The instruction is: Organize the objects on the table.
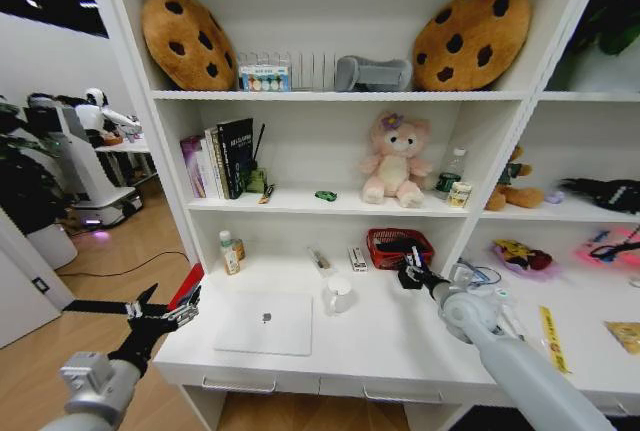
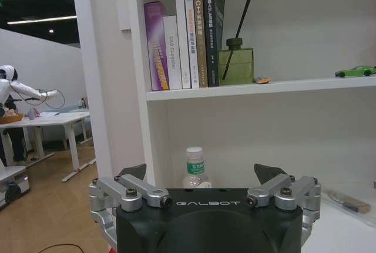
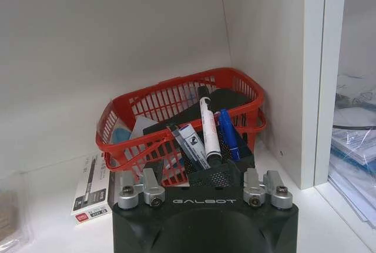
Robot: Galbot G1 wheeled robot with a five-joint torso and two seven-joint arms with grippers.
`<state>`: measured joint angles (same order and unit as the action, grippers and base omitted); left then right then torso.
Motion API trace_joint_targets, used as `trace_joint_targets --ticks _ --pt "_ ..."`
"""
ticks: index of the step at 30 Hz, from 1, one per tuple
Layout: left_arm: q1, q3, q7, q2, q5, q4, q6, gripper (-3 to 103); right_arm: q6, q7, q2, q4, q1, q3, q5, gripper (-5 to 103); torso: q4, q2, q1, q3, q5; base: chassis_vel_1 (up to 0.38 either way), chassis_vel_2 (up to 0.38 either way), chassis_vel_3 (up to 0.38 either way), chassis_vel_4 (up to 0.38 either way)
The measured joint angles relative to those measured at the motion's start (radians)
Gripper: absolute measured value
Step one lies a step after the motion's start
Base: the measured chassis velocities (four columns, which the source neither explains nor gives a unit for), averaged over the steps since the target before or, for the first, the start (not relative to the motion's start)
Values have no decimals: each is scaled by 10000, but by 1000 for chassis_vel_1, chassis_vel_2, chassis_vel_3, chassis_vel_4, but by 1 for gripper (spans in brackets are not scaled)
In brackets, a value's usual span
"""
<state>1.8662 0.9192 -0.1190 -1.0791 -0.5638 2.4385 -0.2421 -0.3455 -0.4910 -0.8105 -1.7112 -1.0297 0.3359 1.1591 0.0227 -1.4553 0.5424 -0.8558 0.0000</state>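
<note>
Right gripper (image 1: 409, 273) sits centre-right of the head view, just before the red basket (image 1: 399, 246). In the right wrist view its jaws are clamped on a black mesh pen holder (image 3: 214, 172) holding a white marker (image 3: 208, 128), a blue pen (image 3: 228, 133) and other pens. The holder likely handles light and stiff, but the pens stand loose, so any tilt could spill them; grip on the cup walls low down looks the safe hold.

Left gripper (image 1: 160, 313) hangs at lower left of the head view, off the table (image 1: 400, 346) edge, fingers (image 2: 134, 172) spread apart, empty.

The silver laptop (image 1: 266, 323) lies closed, lower centre: flat, smooth, probably heavy and slippery. A white mug (image 1: 338, 296) stands just beside it. The basket and a boxed item (image 3: 92, 188) crowd the right gripper's path.
</note>
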Motion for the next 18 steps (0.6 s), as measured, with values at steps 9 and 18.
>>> trace_joint_targets --ticks 9,18 --pt "0 0 0 0 0 -1 0 100 27 32 14 -165 -27 4 5 61 -1 2 0 0 0 0 0 0 0" --pt "0 0 0 0 0 0 -1 100 27 -69 -1 -518 -216 -25 -13 61 0 2 0 0 0 0 0 0 0"
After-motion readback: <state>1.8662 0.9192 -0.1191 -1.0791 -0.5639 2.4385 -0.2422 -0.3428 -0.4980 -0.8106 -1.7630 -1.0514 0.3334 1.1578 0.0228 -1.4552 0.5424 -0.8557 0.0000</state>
